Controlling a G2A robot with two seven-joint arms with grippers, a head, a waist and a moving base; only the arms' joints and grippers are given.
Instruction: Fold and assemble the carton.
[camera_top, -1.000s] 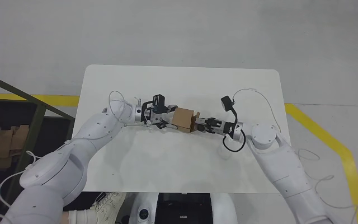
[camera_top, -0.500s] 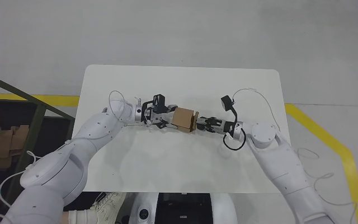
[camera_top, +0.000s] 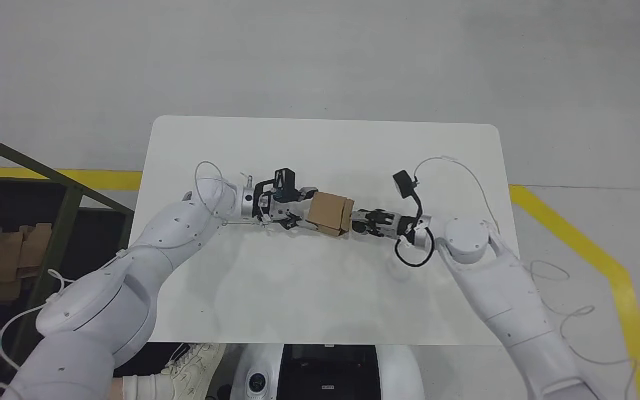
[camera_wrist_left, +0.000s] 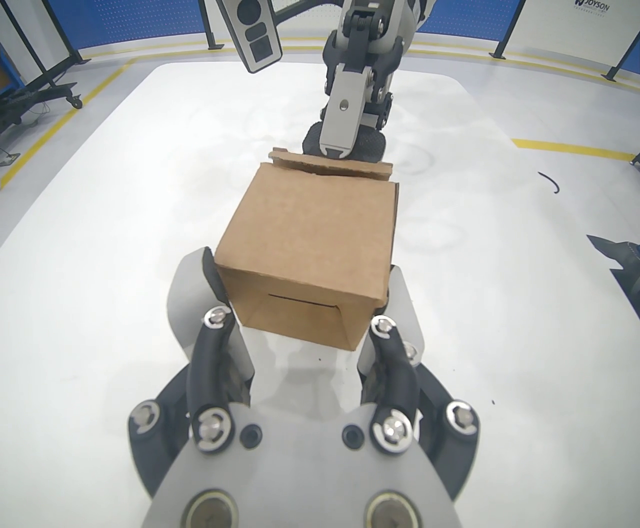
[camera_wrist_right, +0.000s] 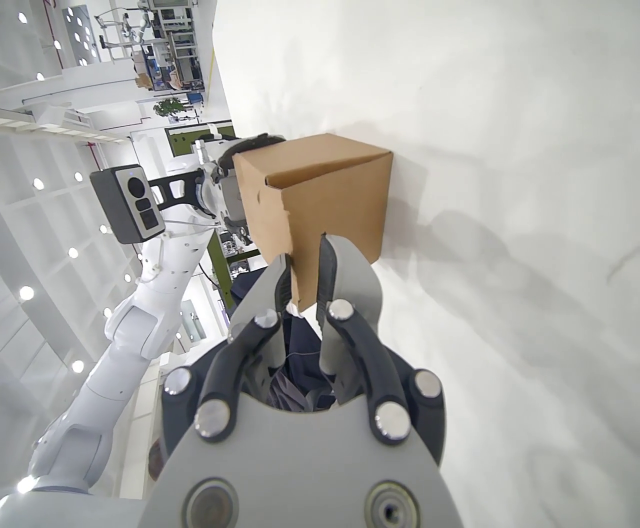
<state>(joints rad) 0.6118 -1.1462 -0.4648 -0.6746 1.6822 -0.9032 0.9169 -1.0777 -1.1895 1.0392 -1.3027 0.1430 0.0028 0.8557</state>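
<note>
A small brown carton (camera_top: 328, 212) is held on its side above the middle of the white table (camera_top: 300, 290). My left gripper (camera_top: 298, 213) holds its left, open end. In the left wrist view the two fingers (camera_wrist_left: 212, 280) press against both side walls of the carton (camera_wrist_left: 310, 235), so it is shut on it. My right gripper (camera_top: 357, 220) is at the carton's right end. In the right wrist view this gripper (camera_wrist_right: 305, 275) is slightly open against an end flap of the carton (camera_wrist_right: 330, 200). The right gripper (camera_wrist_left: 345, 145) also shows beyond the carton in the left wrist view.
A thin white cable (camera_top: 470, 180) loops over the table's right part, and a short black cable piece (camera_wrist_left: 550, 182) lies on the table. A dark rack (camera_top: 40, 200) with cardboard pieces (camera_top: 20, 250) stands left of the table.
The right gripper has shifted slightly left toward the carton, and the flap at the carton's right end now lies closer against the box. The left arm has stayed put.
</note>
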